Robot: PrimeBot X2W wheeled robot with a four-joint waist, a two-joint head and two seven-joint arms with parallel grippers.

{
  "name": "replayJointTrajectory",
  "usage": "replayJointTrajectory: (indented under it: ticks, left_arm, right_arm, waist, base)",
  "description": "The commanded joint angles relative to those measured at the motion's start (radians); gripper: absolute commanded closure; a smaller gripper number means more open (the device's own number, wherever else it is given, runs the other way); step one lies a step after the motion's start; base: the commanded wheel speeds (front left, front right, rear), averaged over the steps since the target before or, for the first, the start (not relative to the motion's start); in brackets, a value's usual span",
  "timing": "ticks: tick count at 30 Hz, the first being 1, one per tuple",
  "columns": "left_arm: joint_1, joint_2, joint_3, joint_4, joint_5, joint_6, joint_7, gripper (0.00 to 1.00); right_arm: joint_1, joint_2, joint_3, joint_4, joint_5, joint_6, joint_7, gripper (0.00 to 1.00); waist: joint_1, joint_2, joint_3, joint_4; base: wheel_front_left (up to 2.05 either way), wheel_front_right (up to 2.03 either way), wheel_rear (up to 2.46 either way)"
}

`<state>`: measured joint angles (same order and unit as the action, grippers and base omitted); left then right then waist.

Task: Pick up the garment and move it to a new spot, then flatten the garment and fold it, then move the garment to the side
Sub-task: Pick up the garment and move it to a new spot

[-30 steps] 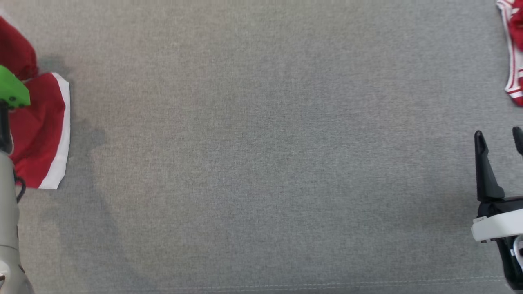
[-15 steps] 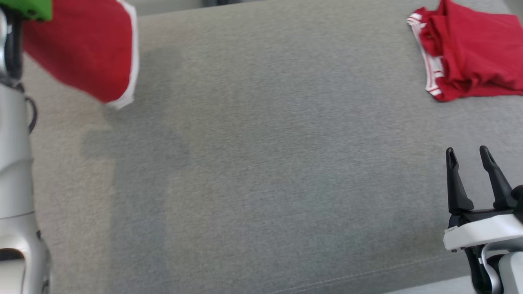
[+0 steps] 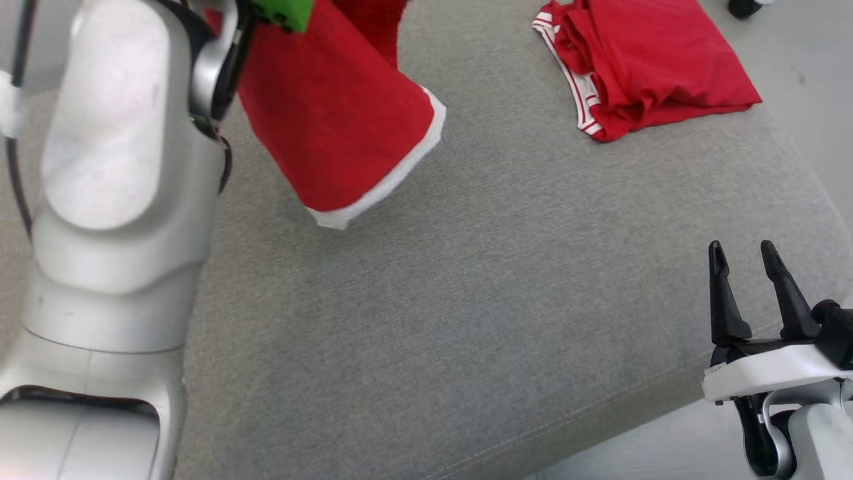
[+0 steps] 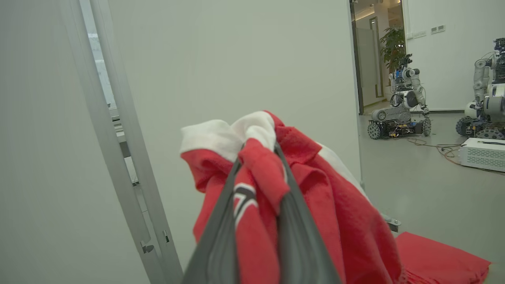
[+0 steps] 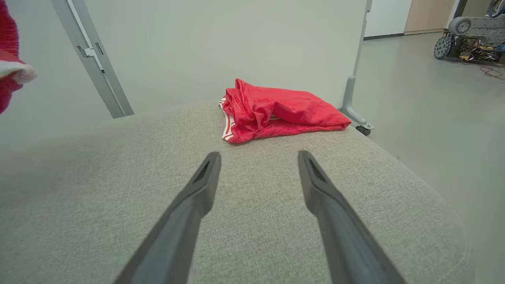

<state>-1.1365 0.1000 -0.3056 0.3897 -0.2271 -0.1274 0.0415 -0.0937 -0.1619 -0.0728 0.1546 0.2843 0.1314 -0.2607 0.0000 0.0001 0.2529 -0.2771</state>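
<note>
At four o'clock in the head view, closest in, right gripper (image 3: 742,248): two long dark fingers parted wide, pointing to twelve, nothing between them, bare grey cushion (image 3: 466,313) beneath. Likewise in the right wrist view, fingers (image 5: 185,213) spread apart above the fabric, empty.

From seven up to eleven o'clock in the head view, pale left arm (image 3: 113,167), large and close to the camera, ending in a green block (image 3: 283,12) at the top edge. In the left wrist view, left gripper (image 4: 258,152) closed tight on the garment (image 4: 327,205), grey fingers (image 4: 300,244) pinching a bunch of red cloth and white trim, a small striped patch between them.

At eleven to twelve o'clock in the head view, garment lifted off the cushion and hanging from the left gripper: red, with a white hem along its lower edge, lowest corner towards the cushion's middle. At ten o'clock in the right wrist view, a scrap of it in the air, well above the cushion.

Farther, at one o'clock in the head view, second red garment (image 3: 640,67), loosely folded, white stripes at its edge, lying on the cushion's far corner, well apart from both grippers.

Beyond, pale partition wall (image 5: 197,47) and grey floor (image 4: 414,189). At two o'clock in the left wrist view, far off, other wheeled robots (image 4: 398,106), a white box (image 4: 483,152), a potted plant (image 4: 394,45).
</note>
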Motion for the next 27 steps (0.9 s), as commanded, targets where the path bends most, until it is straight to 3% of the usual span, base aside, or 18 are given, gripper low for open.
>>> replayJointTrajectory:
  ticks: [1, 19, 20, 22, 27]
  left_arm:
    - [0.039, -0.007, -0.012, 0.008, -0.007, -0.002, -0.011, 1.0]
    - [0.512, -0.047, -0.139, 0.142, -0.124, 0.082, -0.174, 1.0]
    - [0.525, -0.047, -0.146, 0.144, -0.129, 0.084, -0.182, 0.87]
    - [0.542, -0.048, -0.167, 0.148, -0.125, 0.092, -0.197, 0.0]
    - [0.556, -0.048, -0.162, 0.138, -0.145, 0.116, -0.25, 0.0]
  right_arm:
    - [-0.019, 0.006, -0.003, -0.001, 0.003, -0.002, -0.004, 0.0]
    - [0.002, 0.003, 0.009, -0.003, -0.005, -0.002, -0.005, 0.0]
    - [0.004, 0.002, 0.011, -0.002, -0.005, -0.002, -0.005, 0.0]
    - [0.005, 0.0, 0.017, 0.0, -0.004, -0.002, -0.005, 0.0]
    - [0.016, -0.003, 0.022, 0.003, -0.011, -0.002, -0.005, 0.0]
  waist:
    - [0.0, -0.0001, 0.013, -0.022]
    - [0.0, -0.0001, -0.01, 0.042]
    - [0.0, -0.0001, -0.014, 0.047]
    - [0.0, -0.0001, -0.022, 0.056]
    - [0.0, -0.0001, -0.061, 0.079]
  base:
    - [0.0, 0.0, 0.0]
    - [0.0, 0.0, 0.0]
    - [0.0, 0.0, 0.0]
    - [0.0, 0.0, 0.0]
    - [0.0, 0.0, 0.0]
